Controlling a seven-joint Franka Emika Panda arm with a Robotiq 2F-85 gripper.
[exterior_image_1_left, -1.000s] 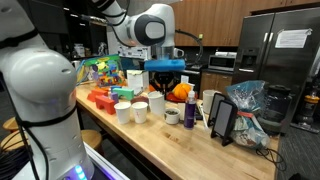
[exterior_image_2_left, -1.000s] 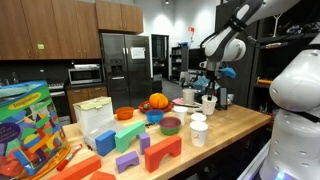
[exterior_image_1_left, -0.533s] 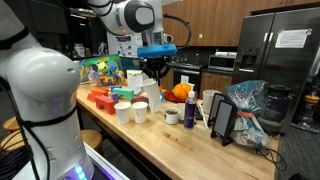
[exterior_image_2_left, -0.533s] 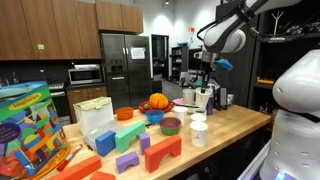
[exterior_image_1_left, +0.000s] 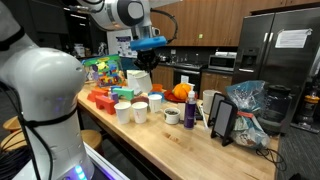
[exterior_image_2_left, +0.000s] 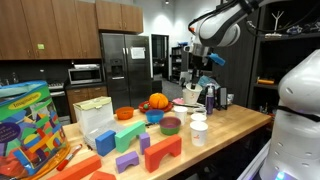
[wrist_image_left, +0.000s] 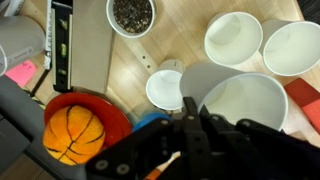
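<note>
My gripper (exterior_image_1_left: 147, 60) hangs above the wooden table (exterior_image_1_left: 190, 140), shut on the rim of a large white cup (exterior_image_1_left: 140, 80) that dangles below it, lifted off the surface. In the wrist view the jaws (wrist_image_left: 193, 102) pinch the near wall of this cup (wrist_image_left: 245, 100), whose empty inside shows. In an exterior view the gripper (exterior_image_2_left: 204, 65) is high over the table's far end with the cup (exterior_image_2_left: 192, 92) under it. Two other white cups (wrist_image_left: 233, 38) (wrist_image_left: 293, 45) and a smaller one (wrist_image_left: 165, 88) stand on the table below.
An orange ball (wrist_image_left: 72, 135) lies in a red bowl (wrist_image_left: 110, 112) beside a blue bowl (wrist_image_left: 150, 120). A small bowl of dark bits (wrist_image_left: 132, 14), coloured foam blocks (exterior_image_2_left: 150, 152), a toy box (exterior_image_2_left: 30, 125), a tablet on a stand (exterior_image_1_left: 222, 120) and a bag (exterior_image_1_left: 250, 110) crowd the table.
The gripper has risen from the cluster of cups and swung sideways, carrying the large white cup up off the table. Its jaws stayed shut.
</note>
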